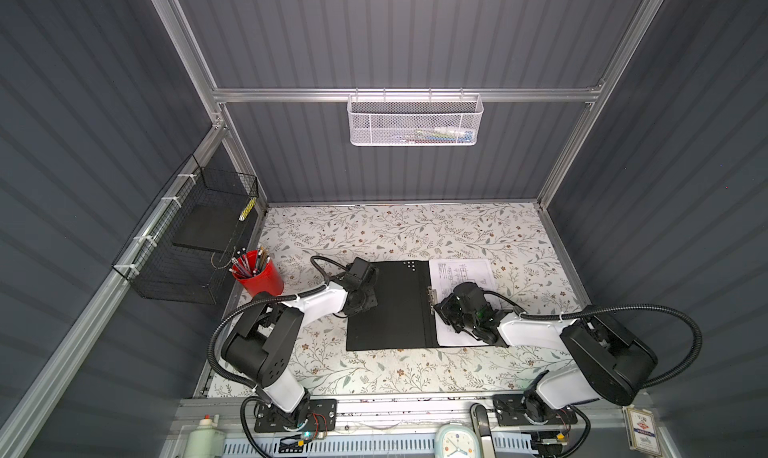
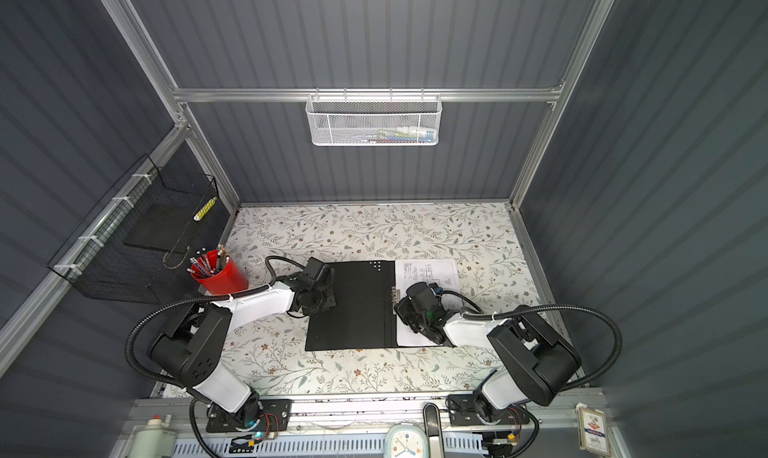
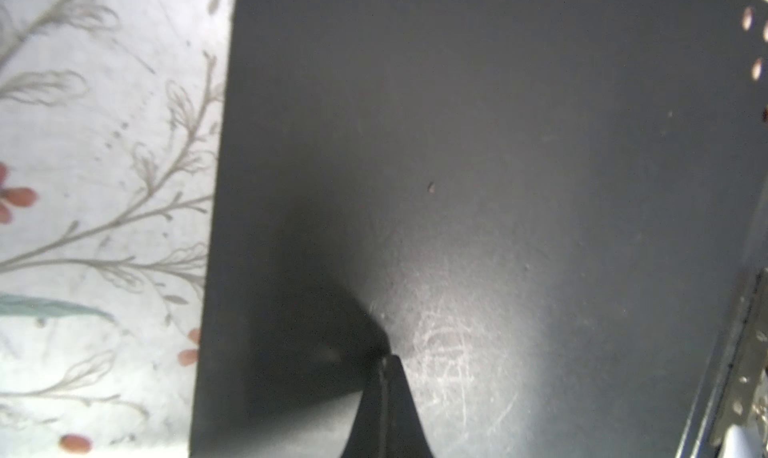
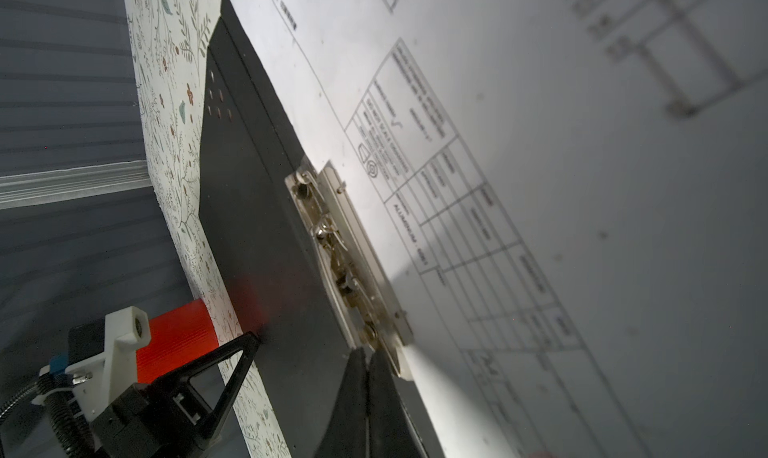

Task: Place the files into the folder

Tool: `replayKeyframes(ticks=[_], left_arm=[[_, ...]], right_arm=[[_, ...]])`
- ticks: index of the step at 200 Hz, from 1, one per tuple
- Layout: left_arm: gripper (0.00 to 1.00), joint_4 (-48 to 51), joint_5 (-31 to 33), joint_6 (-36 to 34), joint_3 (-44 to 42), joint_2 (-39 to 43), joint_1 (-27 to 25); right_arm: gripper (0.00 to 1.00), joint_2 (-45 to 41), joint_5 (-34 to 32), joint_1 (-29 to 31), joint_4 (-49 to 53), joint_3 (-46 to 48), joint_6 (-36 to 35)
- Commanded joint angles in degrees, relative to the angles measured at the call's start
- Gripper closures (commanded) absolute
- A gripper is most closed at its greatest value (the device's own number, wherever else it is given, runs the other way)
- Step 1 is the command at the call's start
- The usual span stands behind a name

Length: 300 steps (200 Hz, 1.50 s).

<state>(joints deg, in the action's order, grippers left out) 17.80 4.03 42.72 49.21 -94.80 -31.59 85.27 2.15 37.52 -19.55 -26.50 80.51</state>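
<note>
At the far left a black wire basket (image 1: 187, 248) hangs on the side wall, and just beside it on the flowered table (image 1: 415, 231) stands a red cup (image 1: 262, 281) full of pencils. Next comes the left gripper (image 3: 385, 362): in the left wrist view its 2 fingers (image 3: 399, 397) are pressed together with nothing between them, the tip resting on the black inner face of the folder (image 1: 390, 310) close to its left edge. The folder lies open and flat in the middle of the table, black side up, as both top views show (image 2: 353, 310). Along its spine sits the metal clip (image 4: 349, 264). The right gripper (image 4: 368, 358) is closed as well and empty, its tip right at the near end of the clip; whether it touches the metal cannot be told. To the right of the spine the files (image 1: 461, 271) lie on the folder's right half, their left edge against the clip. The top sheet is white and carries a line drawing and a ruled table of small text, too blurred to read. The right arm's wrist covers the near part of the sheets in both top views (image 2: 428, 273).
</note>
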Motion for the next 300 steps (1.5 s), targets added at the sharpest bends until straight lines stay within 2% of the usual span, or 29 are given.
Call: replayKeyframes(ticks=[1, 94, 192, 250, 270, 300], left_arm=[[1.00, 10.6, 3.1, 1.3, -3.9, -6.4, 0.2], [1.00, 10.0, 2.3, 1.8, -4.0, -7.5, 0.2], [1.00, 9.7, 2.0, 1.8, -4.8, -7.8, 1.4], [1.00, 8.3, 1.1, 2.8, -6.4, -8.8, 1.8], [1.00, 8.0, 1.0, 2.9, -6.8, -9.0, 2.1], [1.00, 7.8, 0.6, 2.7, -6.8, -9.5, 2.6]], right_arm=[[1.00, 4.3, -5.1, -1.5, 15.5, 3.5, -1.5], [1.00, 11.8, -5.3, -1.7, 11.0, 4.9, -1.3], [1.00, 16.5, -7.8, -1.9, 11.6, 5.7, 0.7], [1.00, 8.3, -8.1, -2.9, 13.4, 7.2, -0.2], [1.00, 5.1, -9.9, -3.0, 18.2, 5.4, -1.8], [1.00, 4.2, -11.0, -4.1, 20.2, 4.8, -2.8]])
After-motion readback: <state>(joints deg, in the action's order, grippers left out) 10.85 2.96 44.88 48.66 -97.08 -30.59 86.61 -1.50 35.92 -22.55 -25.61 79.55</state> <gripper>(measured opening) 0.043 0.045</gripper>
